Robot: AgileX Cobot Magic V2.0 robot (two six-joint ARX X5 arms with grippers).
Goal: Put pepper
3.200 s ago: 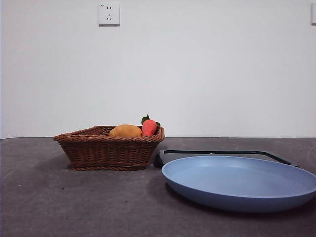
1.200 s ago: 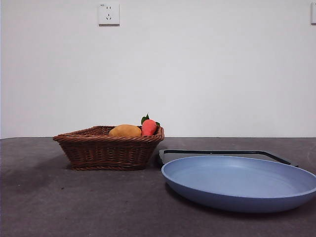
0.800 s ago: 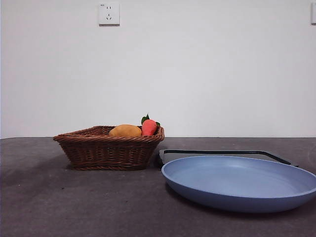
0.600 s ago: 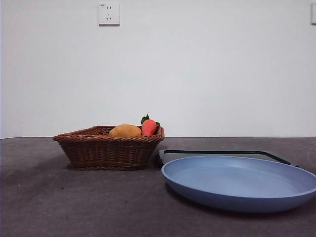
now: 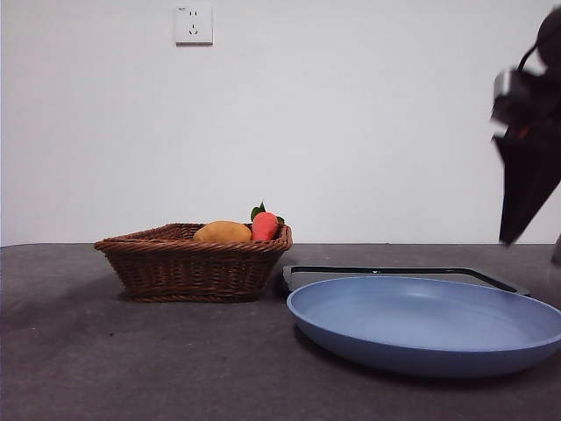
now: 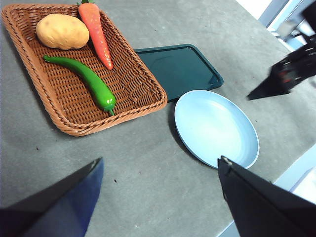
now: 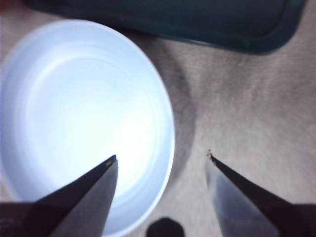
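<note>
1. The right gripper [image 7: 160, 157] is seen hanging in the air above the bench [image 5: 131, 360]; its fingers [image 7: 84, 190] are spread wide and nothing is held between them.
2. Below those fingers, the rim of the blue plate [image 7: 74, 118] is seen, with one finger over the plate and the other over bare bench beside it; the dark tray [image 7: 197, 19] lies beyond the fingertips.
3. In the front view, the same gripper [image 5: 526, 175] is shown as a dark shape at the right edge, pointing down, well above the plate [image 5: 421, 324].
4. The left gripper [image 6: 158, 165] is held high over the bench, with its fingers [image 6: 64, 197] wide apart and empty.
5. The pepper [image 6: 84, 79] is found lying in the basket [image 6: 143, 101], well ahead of the left fingers, between the potato [image 6: 61, 30] and the carrot [image 6: 96, 29] on one side and the basket's nearer rim on the other.
</note>
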